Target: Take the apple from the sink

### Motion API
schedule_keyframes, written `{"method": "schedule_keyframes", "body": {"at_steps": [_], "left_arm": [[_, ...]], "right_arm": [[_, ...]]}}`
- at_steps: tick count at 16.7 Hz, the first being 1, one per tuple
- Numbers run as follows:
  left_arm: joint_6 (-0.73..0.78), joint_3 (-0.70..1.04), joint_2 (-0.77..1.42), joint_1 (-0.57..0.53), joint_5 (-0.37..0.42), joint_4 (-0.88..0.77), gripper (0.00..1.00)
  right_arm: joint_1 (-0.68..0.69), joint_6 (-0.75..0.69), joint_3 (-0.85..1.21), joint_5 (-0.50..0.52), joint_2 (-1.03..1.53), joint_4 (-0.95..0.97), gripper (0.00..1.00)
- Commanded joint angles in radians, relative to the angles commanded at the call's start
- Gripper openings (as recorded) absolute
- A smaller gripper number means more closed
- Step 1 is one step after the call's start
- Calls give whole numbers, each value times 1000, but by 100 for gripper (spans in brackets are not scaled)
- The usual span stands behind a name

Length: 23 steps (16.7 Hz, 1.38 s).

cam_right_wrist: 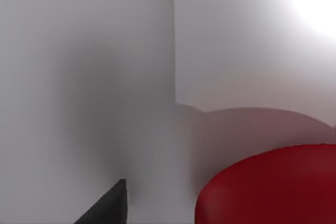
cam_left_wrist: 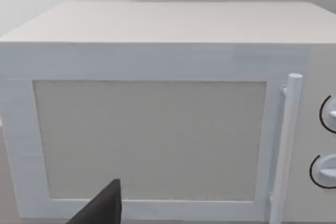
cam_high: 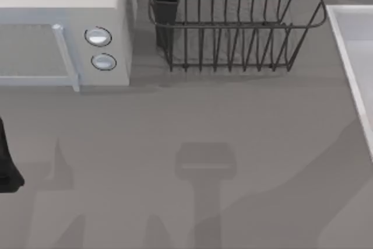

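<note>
The apple (cam_right_wrist: 273,187) is glossy and bright red, and it lies very close in front of my right wrist camera, inside the sink (cam_right_wrist: 105,77), whose pale walls surround it. A black piece of my right gripper (cam_right_wrist: 107,207) shows just beside the apple, apart from it. In the top view the sink's light raised rim (cam_high: 348,56) runs along the table's right edge. My left arm (cam_high: 7,164) is parked at the table's left edge, and my left gripper (cam_left_wrist: 102,208) faces the microwave door.
A white microwave (cam_high: 64,21) with two round knobs stands at the back left. A black wire dish rack (cam_high: 233,21) stands at the back middle. Bare grey tabletop (cam_high: 192,144) stretches between them and the front edge.
</note>
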Motion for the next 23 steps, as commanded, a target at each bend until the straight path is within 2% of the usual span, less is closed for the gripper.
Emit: {"method": "schedule_keyframes", "body": {"at_steps": [1,14,22,23], "left_arm": [[0,0,0,0,0,0,100],[0,0,0,0,0,0,100],[0,0,0,0,0,0,100],[0,0,0,0,0,0,100]], "right_arm": [[0,0,0,0,0,0,100],[0,0,0,0,0,0,2],[0,0,0,0,0,0,0],[2,8,17,-16,-68,-35,0]]}}
